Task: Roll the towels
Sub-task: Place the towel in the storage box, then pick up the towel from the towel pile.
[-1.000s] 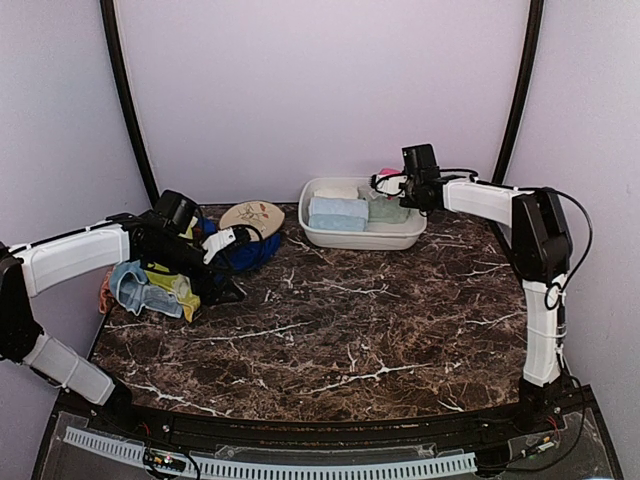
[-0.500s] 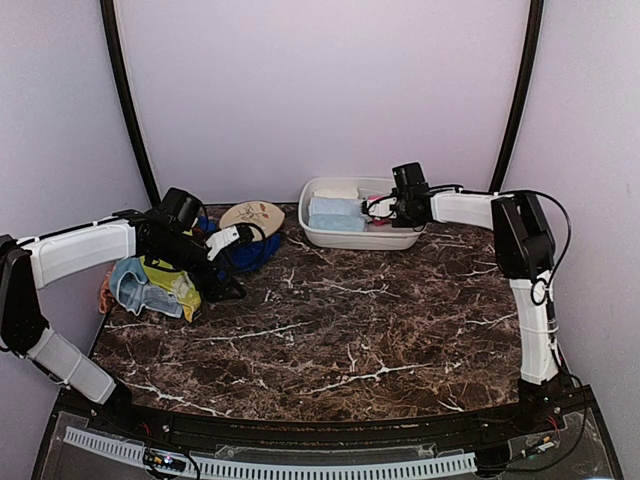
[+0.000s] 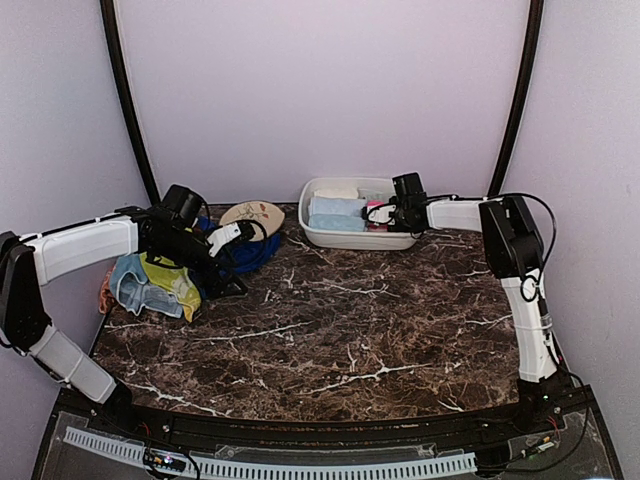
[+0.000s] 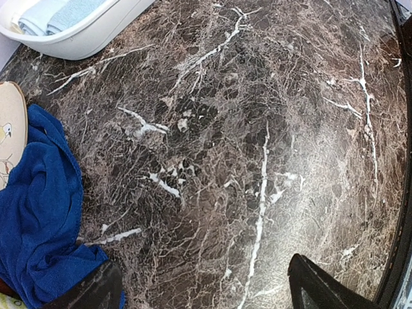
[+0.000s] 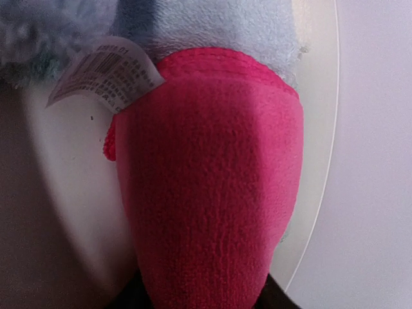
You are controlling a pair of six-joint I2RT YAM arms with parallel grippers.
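Note:
My right gripper (image 3: pixel 388 214) reaches down into the white basin (image 3: pixel 330 238), shut on a rolled hot pink towel (image 5: pixel 212 193) that fills the space between its dark fingers. The pink roll has a white label and lies against a pale blue towel (image 5: pixel 219 22). Another pale blue roll (image 3: pixel 337 212) lies in the basin's left half. My left gripper (image 4: pixel 206 293) hangs open above bare marble, its left finger by a crumpled royal blue towel (image 4: pixel 38 219). A pale blue towel (image 3: pixel 130 285) and a yellow-green towel (image 3: pixel 172 280) lie heaped at the table's left edge.
The oval beige floral disc (image 3: pixel 252 215) lies behind the royal blue towel (image 3: pixel 258 250), near the back wall. The basin (image 4: pixel 96 32) stands at the back centre. Dark marble table (image 3: pixel 350 330) stretches across the middle and front.
My right gripper has swung left and down into the basin with the pink towel. The left arm has hardly moved.

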